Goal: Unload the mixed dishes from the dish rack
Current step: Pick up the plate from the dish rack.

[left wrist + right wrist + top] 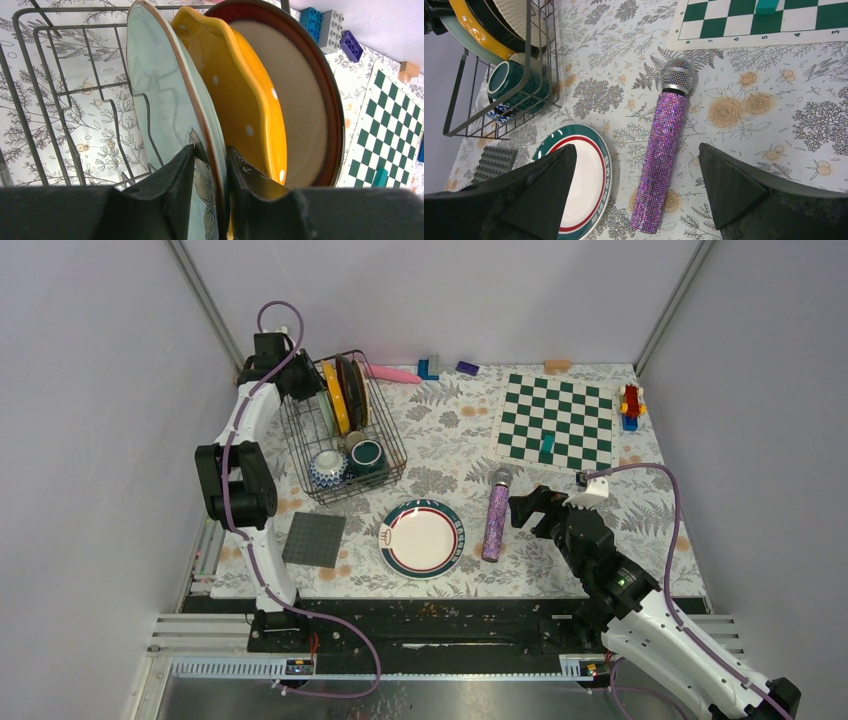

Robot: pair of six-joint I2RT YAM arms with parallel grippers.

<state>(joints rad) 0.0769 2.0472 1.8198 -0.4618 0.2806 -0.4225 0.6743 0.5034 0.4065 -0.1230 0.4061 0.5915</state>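
The dish rack [297, 440], a dark wire basket, stands at the back left. Upright in it are a pale green floral plate [160, 90], a yellow plate [240, 85] and a dark red-rimmed cream plate [295, 100]. At its near end are a blue-white bowl [328, 468], a dark teal mug [366, 456] and a small greyish cup [353, 440]. My left gripper [210, 150] is inside the rack, shut on the green plate's rim, one finger on each face. My right gripper [636, 147] is open and empty over the table. A white plate with teal and red rings [421, 538] lies flat on the table.
A purple glitter microphone [664, 150] lies under the right gripper, beside the flat plate [584, 185]. A grey square mat [313, 539] lies front left. A green chessboard [556, 420] lies at the back right. Toy blocks [430, 368] line the back wall.
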